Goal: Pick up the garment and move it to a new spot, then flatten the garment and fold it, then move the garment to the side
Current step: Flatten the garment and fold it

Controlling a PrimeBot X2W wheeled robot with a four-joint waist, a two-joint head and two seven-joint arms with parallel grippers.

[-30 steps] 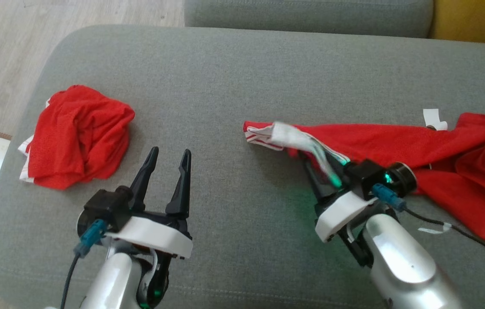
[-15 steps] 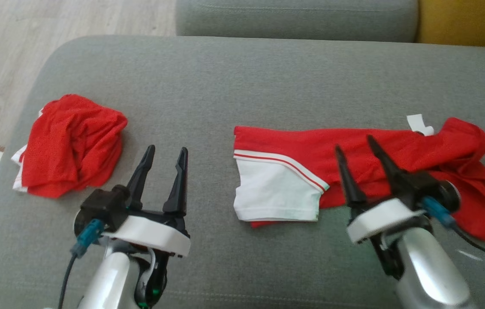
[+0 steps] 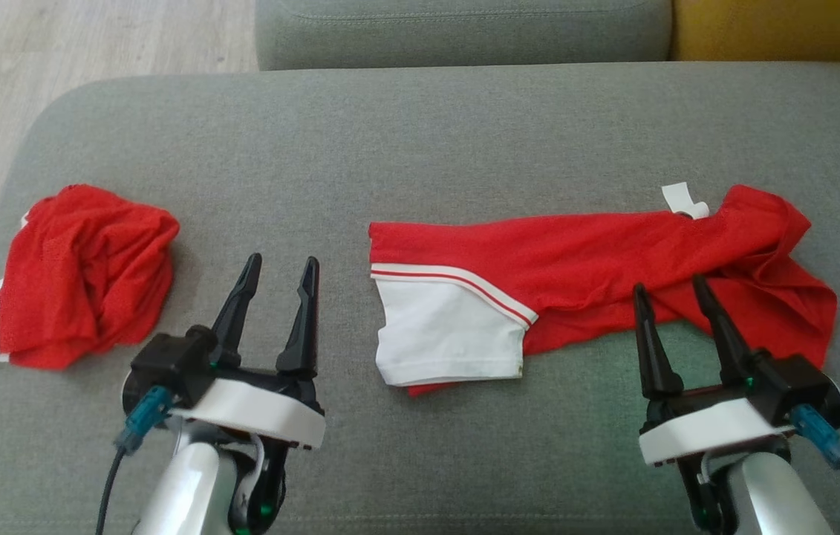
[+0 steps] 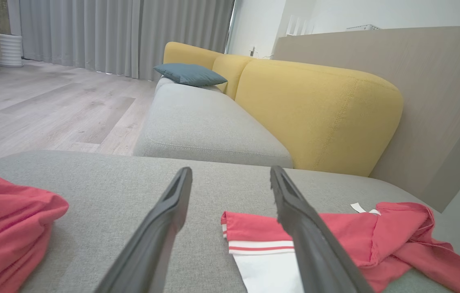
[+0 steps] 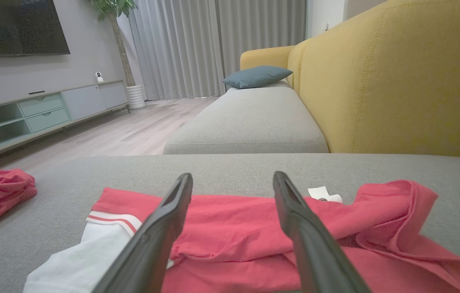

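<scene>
Both grippers stand open and empty. The right gripper [image 3: 669,284] sits at the near edge of the red garment [image 3: 575,253], its fingertips overlapping the hem in the head view; whether they touch it I cannot tell. The garment lies stretched on the grey sofa cushion [image 3: 390,148], running ahead of this gripper and off to its left, ending in a white sleeve [image 3: 442,334]. The left gripper [image 3: 281,260] has that sleeve to its right and a crumpled red garment [image 3: 82,275] to its left, touching neither.

Parted fingers [image 5: 160,232] over red-and-white garment [image 5: 230,228]
</scene>
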